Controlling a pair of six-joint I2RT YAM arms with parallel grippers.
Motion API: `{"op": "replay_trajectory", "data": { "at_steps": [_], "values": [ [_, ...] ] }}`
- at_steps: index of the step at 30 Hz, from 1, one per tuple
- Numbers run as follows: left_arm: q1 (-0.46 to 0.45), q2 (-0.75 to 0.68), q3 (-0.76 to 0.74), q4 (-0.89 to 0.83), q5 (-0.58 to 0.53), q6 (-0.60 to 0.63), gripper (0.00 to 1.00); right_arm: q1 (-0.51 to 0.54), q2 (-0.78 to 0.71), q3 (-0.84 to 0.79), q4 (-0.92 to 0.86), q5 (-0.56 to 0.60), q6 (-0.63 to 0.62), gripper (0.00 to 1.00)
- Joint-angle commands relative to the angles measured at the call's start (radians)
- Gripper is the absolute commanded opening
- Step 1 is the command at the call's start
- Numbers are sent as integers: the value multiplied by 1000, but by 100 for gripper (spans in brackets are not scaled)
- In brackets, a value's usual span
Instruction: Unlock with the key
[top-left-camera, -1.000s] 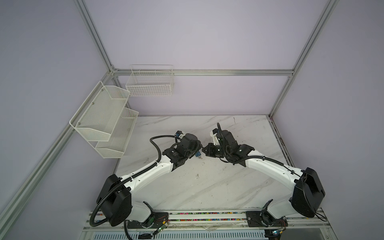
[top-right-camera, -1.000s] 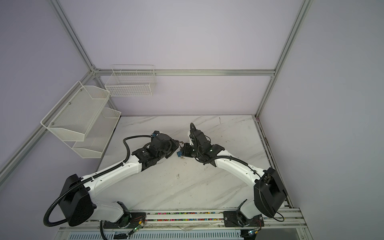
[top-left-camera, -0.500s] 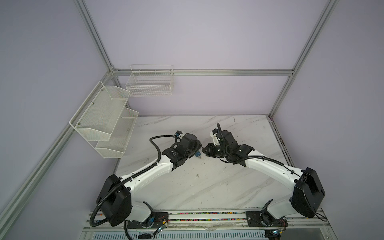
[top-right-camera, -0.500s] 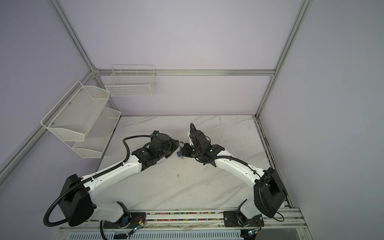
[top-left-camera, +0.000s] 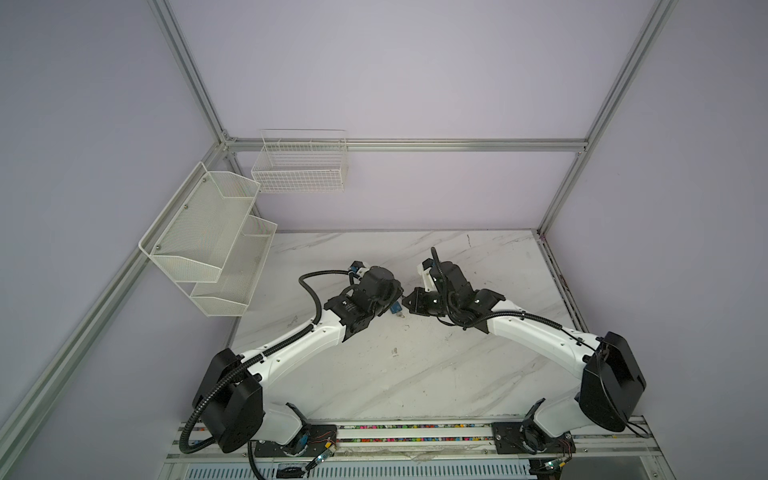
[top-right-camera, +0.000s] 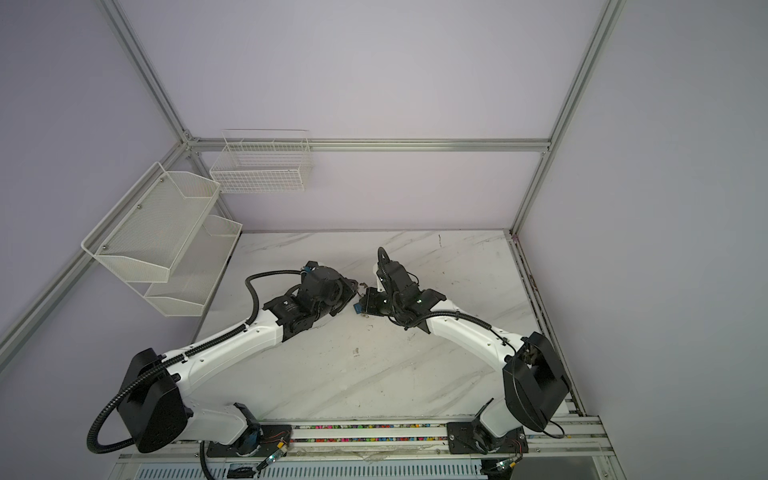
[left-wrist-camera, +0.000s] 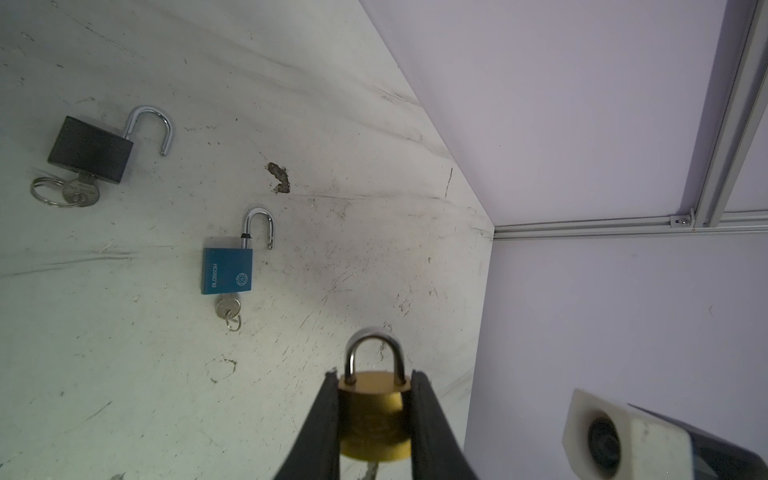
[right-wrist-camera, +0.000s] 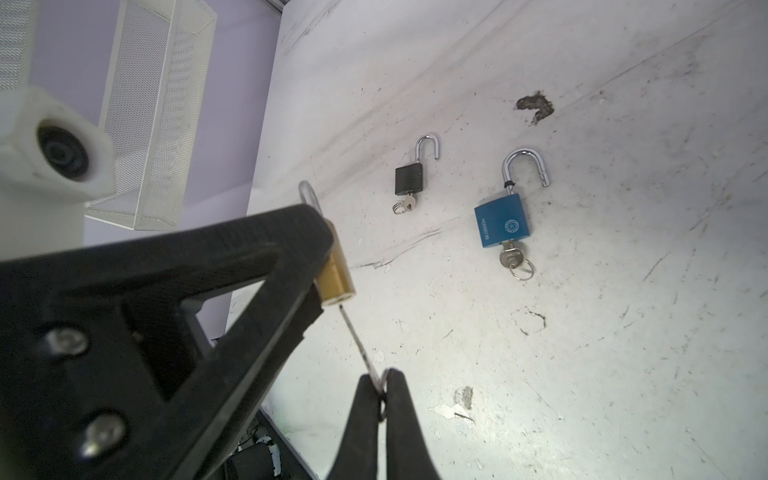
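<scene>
My left gripper (left-wrist-camera: 374, 376) is shut on a brass padlock (left-wrist-camera: 374, 419), squeezing its body from both sides; the silver shackle (left-wrist-camera: 376, 347) is seated in the body. My right gripper (right-wrist-camera: 381, 376) is shut on the head and ring of a thin silver key (right-wrist-camera: 356, 338). The key's blade points up at the keyhole in the underside of the brass padlock (right-wrist-camera: 338, 276), its tip just short of it. In both top views the two grippers meet tip to tip above the middle of the marble table (top-left-camera: 415, 374), left gripper (top-left-camera: 394, 294) facing right gripper (top-left-camera: 409, 301).
On the table lie a blue padlock (left-wrist-camera: 227, 270) (right-wrist-camera: 503, 226) and a black padlock (left-wrist-camera: 89, 149) (right-wrist-camera: 408, 178), each with its shackle open and a key in it. A white mesh shelf (top-left-camera: 208, 241) and a wire basket (top-left-camera: 299, 166) hang at the back left.
</scene>
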Motion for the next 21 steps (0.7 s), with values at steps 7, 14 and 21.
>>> {"op": "replay_trajectory", "data": {
  "at_steps": [7,14,21],
  "values": [
    [4,-29,31,36,9,8,3,5,3,44,-26,49,-22,0],
    [4,-20,35,11,15,5,3,5,9,73,-46,74,-37,0],
    [7,-17,44,11,9,-14,3,16,18,82,-69,93,-63,0]
  ]
}}
